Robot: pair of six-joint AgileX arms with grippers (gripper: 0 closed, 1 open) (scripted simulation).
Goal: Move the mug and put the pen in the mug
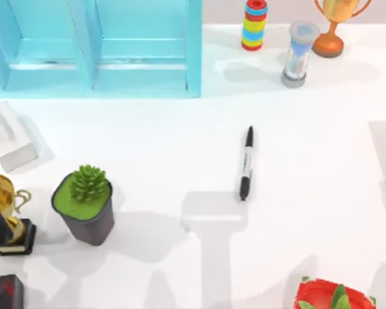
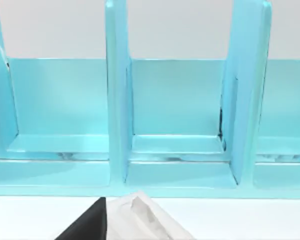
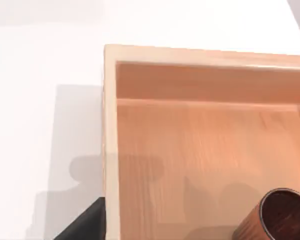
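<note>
Pen [image 1: 246, 163] lies near table [image 1: 154, 161] centre, cap toward 6 o'clock, apart from other things. Blue shelf rack [image 1: 96, 48] at 11 o'clock. Ring stack [image 1: 255, 24], hourglass [image 1: 298, 54], orange trophy [image 1: 334, 24] at 1 o'clock. Tissue box [image 1: 11, 136] at 9 o'clock. Potted succulent [image 1: 85, 203], gold trophy [image 1: 9, 215] at 8 o'clock. Red pot [image 1: 331, 296] at 5 o'clock.

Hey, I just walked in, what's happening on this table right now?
Nothing is being held yet. The pen lies flat on the white table, near the middle, untouched. The mug sits inside a shallow wooden tray, seen from the right wrist camera. The left wrist camera faces the blue shelf unit. The pen is not yet in the mug.
</note>
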